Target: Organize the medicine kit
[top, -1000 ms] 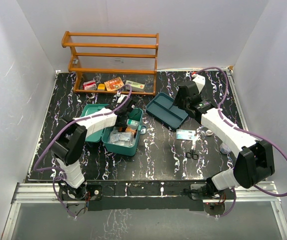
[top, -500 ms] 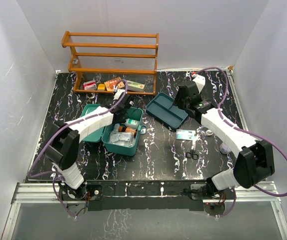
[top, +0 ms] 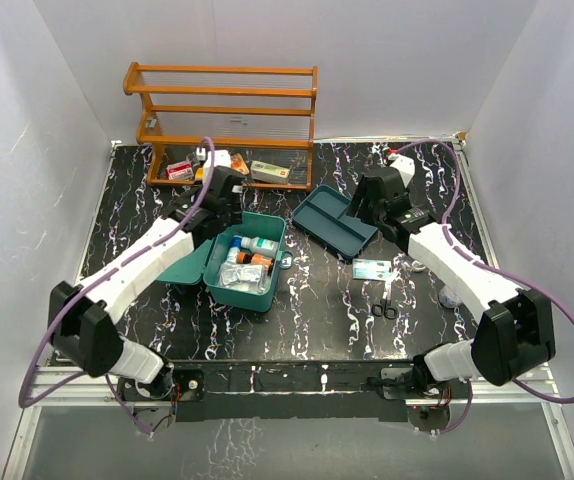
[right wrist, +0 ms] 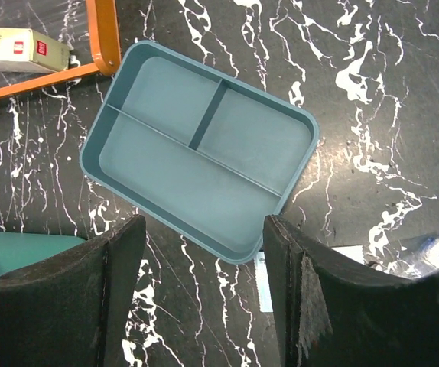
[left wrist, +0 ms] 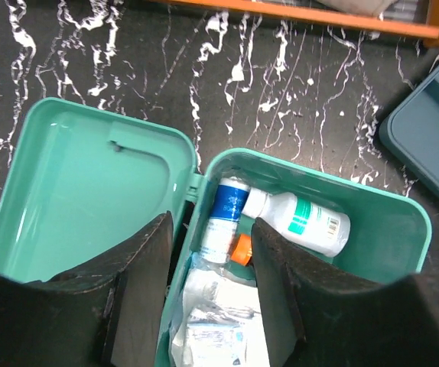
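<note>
Left fingers (left wrist: 139, 294): apart, empty, above open medicine kit (left wrist: 391, 229) | right fingers (right wrist: 116, 294): apart, empty, above teal tray (right wrist: 166, 164) | both containers: on tabletop (top: 317, 300)

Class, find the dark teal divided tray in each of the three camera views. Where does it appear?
Top view: the tray lies right of centre, on the black table.
Left wrist view: only the tray's corner shows, at the right edge.
Right wrist view: the whole tray fills the centre.
Shared landmark: the orange wooden rack, near the tray in all three.
</note>
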`<state>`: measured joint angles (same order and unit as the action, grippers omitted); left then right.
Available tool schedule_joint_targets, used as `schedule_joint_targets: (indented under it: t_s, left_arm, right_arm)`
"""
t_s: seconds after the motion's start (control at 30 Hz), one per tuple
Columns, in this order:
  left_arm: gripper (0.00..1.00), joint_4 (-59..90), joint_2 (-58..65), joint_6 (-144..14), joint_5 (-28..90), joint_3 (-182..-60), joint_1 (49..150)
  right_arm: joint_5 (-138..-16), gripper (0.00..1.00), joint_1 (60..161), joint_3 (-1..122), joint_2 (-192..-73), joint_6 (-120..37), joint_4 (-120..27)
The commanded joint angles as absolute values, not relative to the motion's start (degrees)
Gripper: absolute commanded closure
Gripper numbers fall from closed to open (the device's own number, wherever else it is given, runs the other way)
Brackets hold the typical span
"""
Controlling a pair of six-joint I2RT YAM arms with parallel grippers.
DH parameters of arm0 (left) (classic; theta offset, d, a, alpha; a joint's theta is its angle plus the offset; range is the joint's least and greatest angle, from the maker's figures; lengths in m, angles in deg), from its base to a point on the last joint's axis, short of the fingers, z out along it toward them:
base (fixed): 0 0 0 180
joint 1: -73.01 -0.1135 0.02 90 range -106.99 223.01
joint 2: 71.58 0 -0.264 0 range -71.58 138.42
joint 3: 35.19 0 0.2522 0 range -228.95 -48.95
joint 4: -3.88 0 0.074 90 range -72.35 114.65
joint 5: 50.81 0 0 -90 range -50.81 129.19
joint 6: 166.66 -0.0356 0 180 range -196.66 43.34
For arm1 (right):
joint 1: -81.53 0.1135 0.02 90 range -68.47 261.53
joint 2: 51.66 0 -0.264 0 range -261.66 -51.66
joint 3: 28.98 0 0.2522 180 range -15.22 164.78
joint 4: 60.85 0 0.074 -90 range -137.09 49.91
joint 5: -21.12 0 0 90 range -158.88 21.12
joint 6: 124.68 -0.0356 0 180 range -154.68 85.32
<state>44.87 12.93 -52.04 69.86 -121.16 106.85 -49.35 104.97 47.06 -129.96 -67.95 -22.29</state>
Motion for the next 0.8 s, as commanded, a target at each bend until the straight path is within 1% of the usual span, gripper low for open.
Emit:
schedule_joint_targets:
  t_s: [0.0,0.07,0.2,0.33,0.57,0.77]
  left_arm:
    - [0.55,47.30,6.30,-50.28,69.19,-118.34,104.60]
    - [0.53,48.39,4.00,-50.13,69.01,-116.54,103.89]
    - [0.42,51.05,1.44,-50.54,67.42,-113.91,103.05]
    - [0.36,52.96,0.42,-52.21,63.82,-111.47,102.09]
    - [0.36,54.00,1.79,-56.85,62.24,-108.96,101.74]
    - [0.41,54.69,4.54,-60.37,64.04,-109.03,101.74]
  right_arm:
    - [-50.54,0.39,103.16,46.81,-126.87,-67.84,-21.64]
    - [-50.11,0.39,102.53,46.98,-126.73,-68.26,-19.13]
    - [-49.22,0.38,101.22,47.11,-127.02,-70.04,-12.35]
    - [-49.90,0.38,100.24,45.11,-126.86,-73.55,-7.04]
    - [-54.63,0.39,99.95,40.03,-126.04,-77.99,-5.19]
    - [-53.66,0.38,99.89,37.74,-127.10,-75.33,-7.48]
